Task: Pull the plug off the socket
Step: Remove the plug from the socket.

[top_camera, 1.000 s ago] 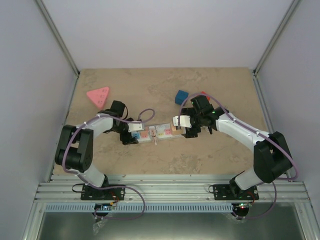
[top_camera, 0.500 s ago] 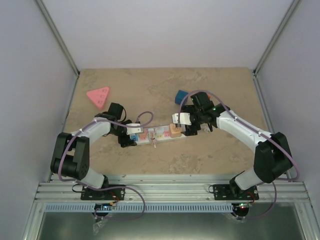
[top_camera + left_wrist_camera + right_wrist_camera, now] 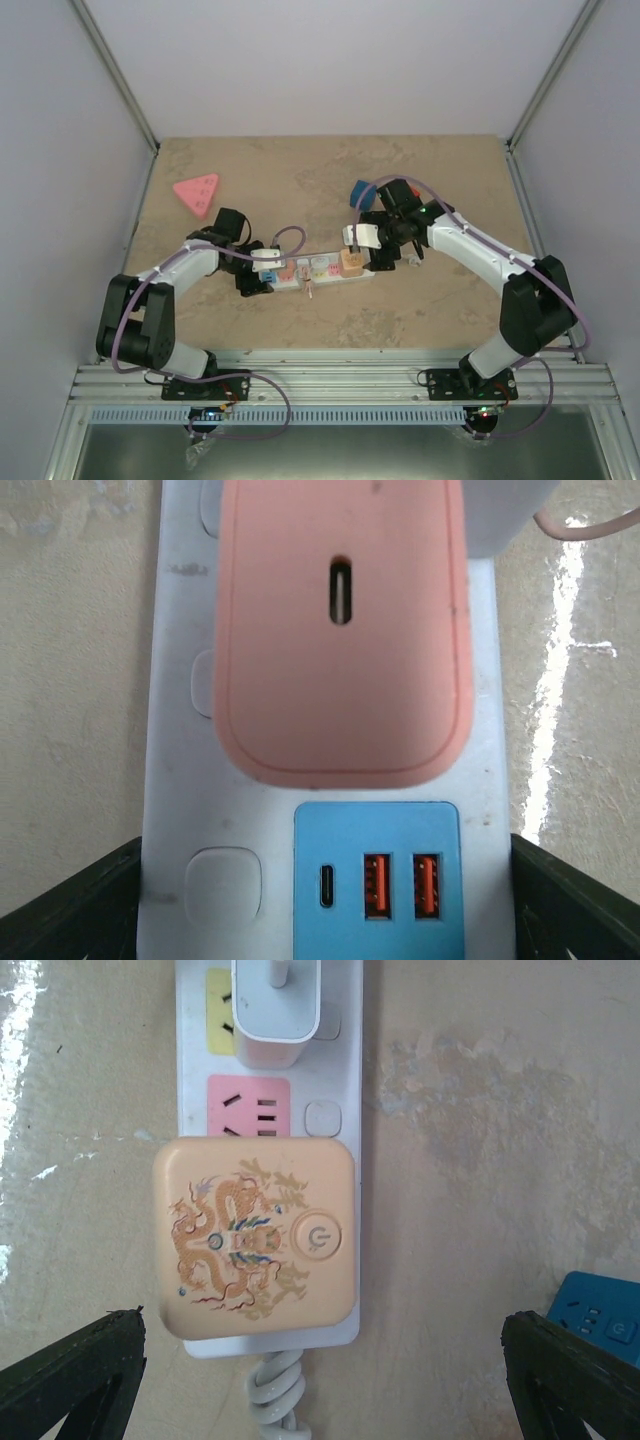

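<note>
— What has changed?
— From above, the right gripper (image 3: 320,1375) has risen slightly, so the peach plug (image 3: 255,1235) under it shows more plainly than a second ago. The left arm has also risen a little.
— And the jaws?
— Both are spread. The right gripper's fingers (image 3: 70,1370) hang wide above the plug and touch nothing. The left gripper (image 3: 320,910) straddles the left end of the socket (image 3: 342,1075), a finger pressed against each long edge.
— Where does the socket lie?
— Mid-table, running left to right between the arms, with its twisted cord stub (image 3: 275,1385) at the right end.
— Which step is this?
— Lining up, I judge: only the socket is gripped and the plug is seated. Next the right gripper must drop, close on the plug's flat sides and pull straight up, while the left holds the socket down.
— Materials?
— Smooth hard plastic. The plug is a rounded square printed with a dragon and a round button. There is a pink rounded plug (image 3: 340,630) and a blue USB panel (image 3: 378,880) at the left, and a white charger (image 3: 280,1010) between. The table (image 3: 420,320) is mottled beige — stone-like.
</note>
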You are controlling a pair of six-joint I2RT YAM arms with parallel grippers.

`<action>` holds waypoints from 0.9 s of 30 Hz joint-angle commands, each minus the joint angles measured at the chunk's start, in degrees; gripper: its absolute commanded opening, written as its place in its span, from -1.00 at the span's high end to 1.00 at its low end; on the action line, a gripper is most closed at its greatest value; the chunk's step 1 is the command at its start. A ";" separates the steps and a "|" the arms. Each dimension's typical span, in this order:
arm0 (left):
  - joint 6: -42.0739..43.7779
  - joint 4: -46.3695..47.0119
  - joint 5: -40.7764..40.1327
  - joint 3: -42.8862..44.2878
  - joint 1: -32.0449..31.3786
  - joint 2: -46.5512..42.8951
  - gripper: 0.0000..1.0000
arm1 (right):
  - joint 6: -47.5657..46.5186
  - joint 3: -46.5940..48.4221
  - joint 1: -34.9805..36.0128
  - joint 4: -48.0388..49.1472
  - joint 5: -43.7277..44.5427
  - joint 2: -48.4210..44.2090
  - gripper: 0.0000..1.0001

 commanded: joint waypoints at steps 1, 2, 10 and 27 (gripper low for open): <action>0.90 1.34 5.50 0.06 -0.55 -2.48 0.86 | 1.04 2.94 -0.03 -4.29 -3.18 1.99 -0.95; 0.81 1.35 5.51 0.00 -0.50 -2.47 0.87 | 1.09 3.28 0.02 -4.99 -4.34 2.49 -0.95; 0.75 1.47 5.63 -0.21 -0.50 -2.12 0.89 | 2.58 2.40 1.87 -4.49 -8.15 4.65 -0.95; 0.71 2.01 6.01 -0.87 -0.50 -2.26 0.90 | 3.81 -0.82 3.32 0.30 -6.29 7.41 -0.50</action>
